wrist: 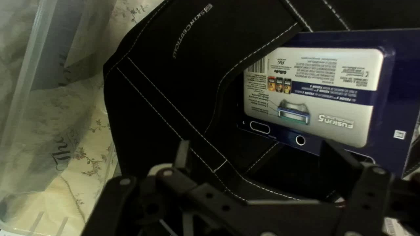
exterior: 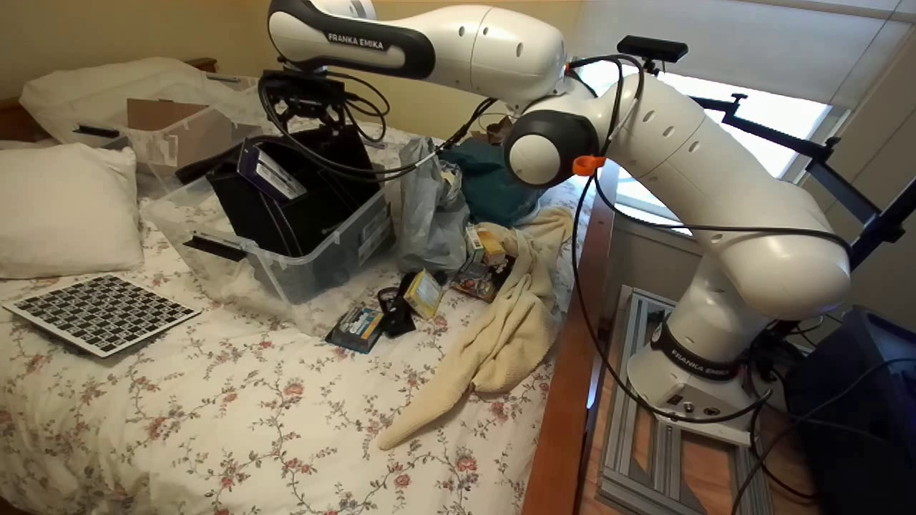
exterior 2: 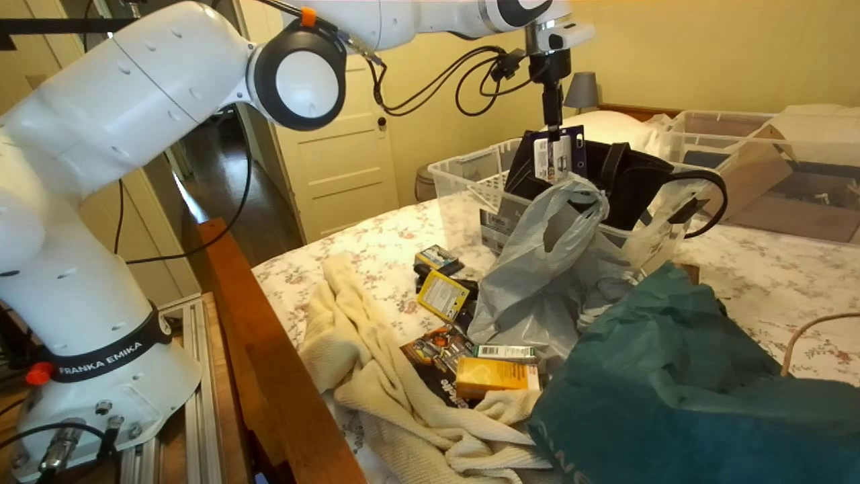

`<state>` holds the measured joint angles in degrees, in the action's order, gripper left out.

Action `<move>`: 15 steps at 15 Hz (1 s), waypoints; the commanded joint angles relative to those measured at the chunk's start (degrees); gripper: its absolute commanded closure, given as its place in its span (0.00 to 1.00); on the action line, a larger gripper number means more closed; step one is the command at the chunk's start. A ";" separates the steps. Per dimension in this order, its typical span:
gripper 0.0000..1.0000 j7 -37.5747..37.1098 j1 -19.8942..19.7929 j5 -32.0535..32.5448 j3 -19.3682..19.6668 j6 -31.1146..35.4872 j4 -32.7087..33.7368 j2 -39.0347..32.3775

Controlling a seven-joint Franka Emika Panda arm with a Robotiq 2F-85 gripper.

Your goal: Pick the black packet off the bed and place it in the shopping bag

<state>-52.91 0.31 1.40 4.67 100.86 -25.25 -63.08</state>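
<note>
The black shopping bag [exterior: 250, 214] stands in a transparent bin; it also shows in an exterior view [exterior 2: 628, 185] and the wrist view [wrist: 147, 108]. A dark navy packet with a grey-white label [wrist: 315, 98] sits tilted in the bag's mouth, one edge tucked behind the bag's stitched rim. The packet shows in both exterior views [exterior: 275, 172] [exterior 2: 545, 158], sticking up above the bag's edge. My gripper [wrist: 259, 155] is open, pointing down over the bag. Its fingers are wide apart with nothing gripped between them; one fingertip overlaps the packet's edge in view. The gripper also shows in both exterior views [exterior: 306, 123] [exterior 2: 553, 133].
The transparent bin [exterior: 308, 275] surrounds the bag. A grey plastic bag [exterior 2: 531, 289] and a teal bag [exterior 2: 672, 383] stand beside it. Small boxes, a yellow box [exterior: 424, 293] and a black item [exterior: 398, 318] lie near a cream blanket [exterior: 486, 350]. A checkered board [exterior: 100, 315] lies nearby.
</note>
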 commanded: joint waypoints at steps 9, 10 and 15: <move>0.00 0.34 1.81 -4.93 -4.97 6.44 -0.70 -0.59; 0.00 0.26 1.59 -3.67 -3.78 4.63 -1.22 0.36; 0.00 0.27 2.12 -3.79 -4.11 5.87 -1.23 -0.20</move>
<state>-52.82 2.32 -1.86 0.03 106.31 -25.35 -63.96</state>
